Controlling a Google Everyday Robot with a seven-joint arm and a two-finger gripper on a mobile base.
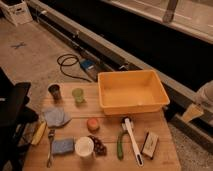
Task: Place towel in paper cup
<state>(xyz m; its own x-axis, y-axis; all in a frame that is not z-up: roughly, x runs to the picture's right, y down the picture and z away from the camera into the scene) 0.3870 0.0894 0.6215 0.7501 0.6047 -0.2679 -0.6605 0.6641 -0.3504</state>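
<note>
The towel (56, 116) is a crumpled grey-blue cloth lying on the left part of the wooden table (165, 155). The paper cup (84, 146) is white and stands upright near the table's front edge, below and to the right of the towel. My gripper (200, 106) shows as a white and tan shape at the right edge of the view. It is beyond the table's right side and far from both the towel and the cup. It holds nothing that I can see.
A large yellow bin (131, 91) fills the back right. A dark cup (54, 91) and a green cup (78, 95) stand at the back left. A banana (38, 132), fork (50, 147), blue sponge (62, 146), grapes (99, 146), orange fruit (93, 124), brush (131, 140) and small box (150, 144) lie in front.
</note>
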